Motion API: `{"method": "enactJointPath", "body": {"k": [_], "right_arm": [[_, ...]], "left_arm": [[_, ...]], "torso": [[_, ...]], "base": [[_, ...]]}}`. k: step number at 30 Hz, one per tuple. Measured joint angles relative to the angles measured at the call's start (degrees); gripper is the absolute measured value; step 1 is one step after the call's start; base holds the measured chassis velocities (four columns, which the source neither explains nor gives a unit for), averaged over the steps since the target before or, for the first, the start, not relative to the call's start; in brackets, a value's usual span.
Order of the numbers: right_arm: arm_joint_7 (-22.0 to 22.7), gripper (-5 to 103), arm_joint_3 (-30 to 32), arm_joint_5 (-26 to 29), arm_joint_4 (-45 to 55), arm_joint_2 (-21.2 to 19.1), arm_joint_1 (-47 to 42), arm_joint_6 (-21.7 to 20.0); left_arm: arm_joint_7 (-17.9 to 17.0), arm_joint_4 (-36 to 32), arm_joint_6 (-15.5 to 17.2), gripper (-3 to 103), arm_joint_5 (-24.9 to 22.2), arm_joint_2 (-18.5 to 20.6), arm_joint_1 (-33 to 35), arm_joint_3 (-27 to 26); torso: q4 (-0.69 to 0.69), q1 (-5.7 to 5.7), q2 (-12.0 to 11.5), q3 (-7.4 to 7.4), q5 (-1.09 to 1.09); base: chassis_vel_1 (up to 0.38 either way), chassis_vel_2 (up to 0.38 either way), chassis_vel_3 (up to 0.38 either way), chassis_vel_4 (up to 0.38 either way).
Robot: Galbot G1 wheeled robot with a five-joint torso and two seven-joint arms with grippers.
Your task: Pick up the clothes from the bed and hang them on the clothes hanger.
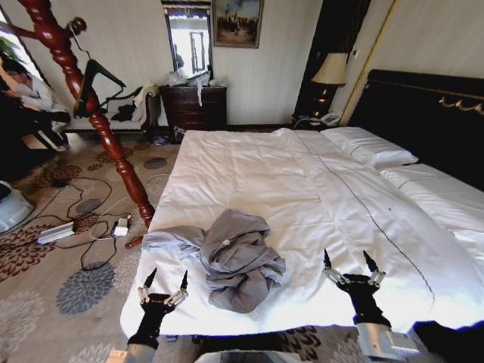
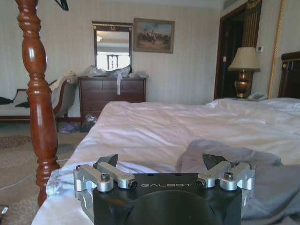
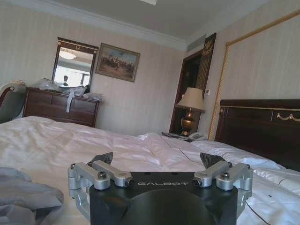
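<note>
The clothes (image 1: 234, 257), a crumpled grey-blue garment, lie on the bed (image 1: 302, 181) near its foot edge, one sleeve trailing toward the left side. My left gripper (image 1: 166, 278) is open at the foot edge, just short of the garment (image 2: 225, 154). My right gripper (image 1: 346, 259) is open too, over bare duvet to the right of the garment (image 3: 23, 197). Both grippers (image 2: 161, 161) (image 3: 157, 159) hold nothing. The black clothes hanger (image 1: 98, 79) hangs high on the reddish-brown coat stand (image 1: 113, 144) left of the bed.
The coat stand (image 2: 40, 108) leans close to the bed's left edge. Cables and a power strip (image 1: 57, 232) lie on the carpet by its base. A dark dresser (image 1: 195, 106) and a chair (image 1: 128, 110) stand at the far wall, the black headboard (image 1: 423, 113) at right.
</note>
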Motion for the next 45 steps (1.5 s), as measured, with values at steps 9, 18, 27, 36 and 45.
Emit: {"method": "enactJointPath", "body": {"k": [9,18,27,36,45], "right_arm": [[0.13,100,0.03,0.08,-0.26,0.7,-0.06,-0.01],[0.32,100,-0.41,0.08,-0.73,1.21,0.32,-0.01],[0.34,100,-0.22,-0.15,-0.75,1.35,0.03,-0.02],[0.38,100,0.79,-0.49,-0.27,2.24,-1.02,0.03],[0.57,100,1.61,-1.21,-0.64,4.01,-1.06,0.68]], "left_arm": [[-0.19,1.26,0.32,100,-2.31,1.48,0.07,0.79],[-0.67,1.97,0.87,100,-2.18,1.97,-0.17,1.98],[-5.12,3.98,7.05,100,-11.83,4.44,-4.2,4.75],[-9.52,6.59,16.0,100,-18.95,7.86,-12.82,10.55],[-11.42,8.16,21.52,99,-23.37,9.65,-22.16,14.7]], "torso": [[0.0,0.0,0.0,0.0,-0.01],[0.0,0.0,0.0,0.0,0.0],[0.0,0.0,0.0,0.0,-0.01],[0.0,0.0,0.0,0.0,0.0],[0.0,0.0,0.0,0.0,0.0]], "base": [[0.0,0.0,0.0,0.0],[0.0,0.0,0.0,0.0],[0.0,0.0,0.0,0.0],[0.0,0.0,0.0,0.0],[0.0,0.0,0.0,0.0]]}}
